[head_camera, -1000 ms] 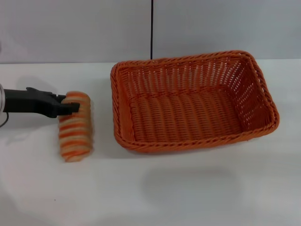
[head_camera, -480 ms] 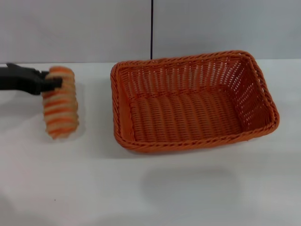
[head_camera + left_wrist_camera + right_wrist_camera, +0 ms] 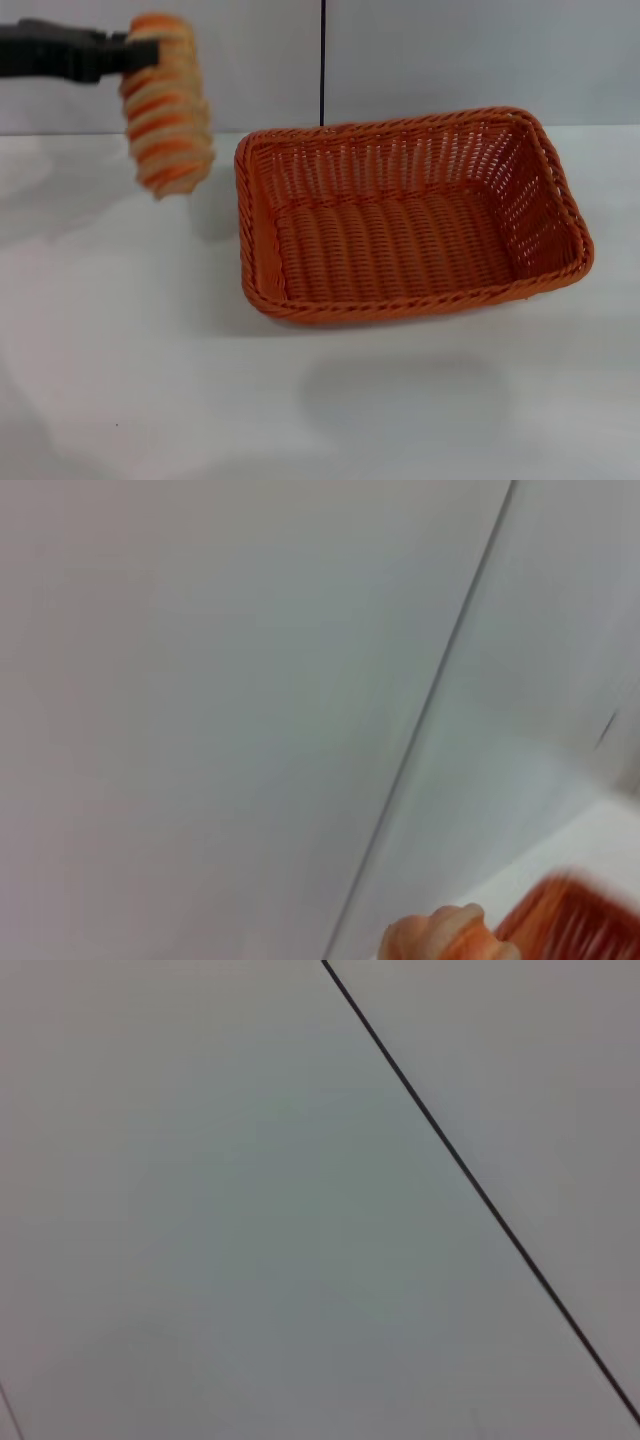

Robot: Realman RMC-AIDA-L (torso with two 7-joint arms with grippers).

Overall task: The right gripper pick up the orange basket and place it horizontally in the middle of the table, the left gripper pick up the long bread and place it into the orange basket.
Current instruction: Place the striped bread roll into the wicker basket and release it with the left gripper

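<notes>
Up at far left, the left gripper (image 3: 118, 55) clamps the long bread (image 3: 167, 105) by its top end, hanging clear of the counter (image 3: 150, 380) to pass over the rim. Orange basket (image 3: 410, 215) lies mid-counter, open to receive it; the right gripper is out of sight.

A pale grey wall (image 3: 250, 1210) (one dark seam (image 3: 480, 1195)).

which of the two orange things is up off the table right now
The orange-and-cream striped bread roll, hanging tilted from the left gripper clamped on its upper end. The large orange woven wicker basket sits flat on the white table.
</notes>
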